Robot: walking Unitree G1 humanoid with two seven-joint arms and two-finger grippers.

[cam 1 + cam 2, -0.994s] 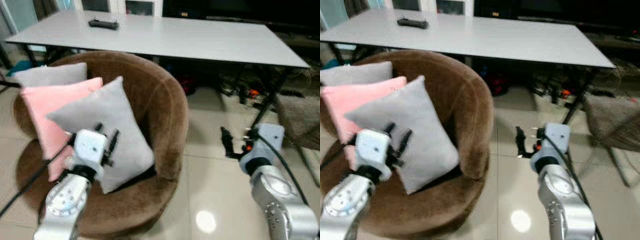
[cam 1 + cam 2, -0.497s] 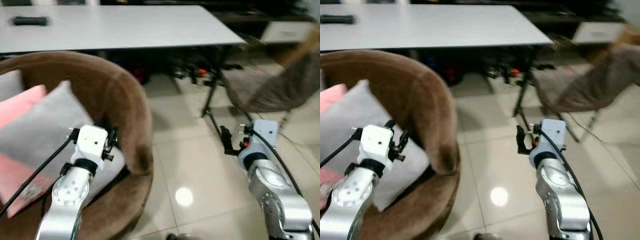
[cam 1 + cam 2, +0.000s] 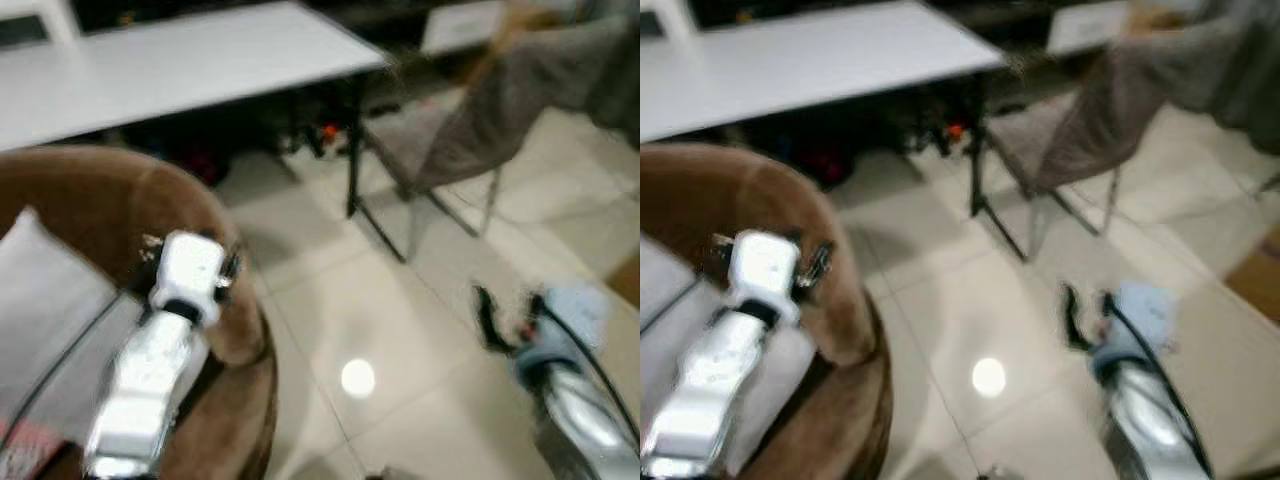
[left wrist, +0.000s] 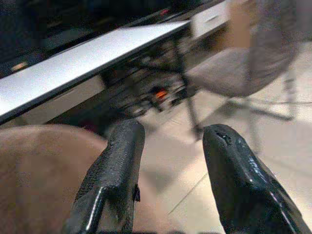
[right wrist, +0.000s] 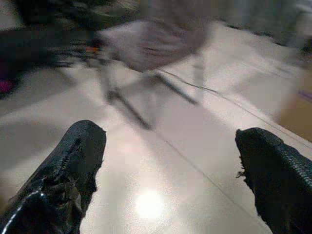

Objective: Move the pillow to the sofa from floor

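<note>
Both black fingers (image 4: 114,180) of the left gripper (image 4: 170,146) stand apart with nothing between them, poised above the brown rim of the round armchair (image 3: 215,290). One grey pillow (image 3: 40,300) rests in the seat of that armchair, at the far left of the head views, partly hidden behind the silver left arm; a small patch of pink shows at the bottom left corner, perhaps a second cushion, though the blur makes it hard to say.

Behind the armchair runs one long white table (image 3: 200,60), its dark legs dropping to the pale tiled floor (image 3: 330,300). A bright spot of reflected light sits on the tiles near the middle. To the right of the table stands one grey fabric chair (image 3: 480,120) on thin metal legs, smeared by motion.

Further right, high over the bare tiles, the right gripper (image 5: 170,165) hangs with its two fingers (image 5: 73,161) spread wide and holding nothing. In the left eye view it shows as a dark blurred shape (image 3: 487,318) ahead of its pale wrist housing.
</note>
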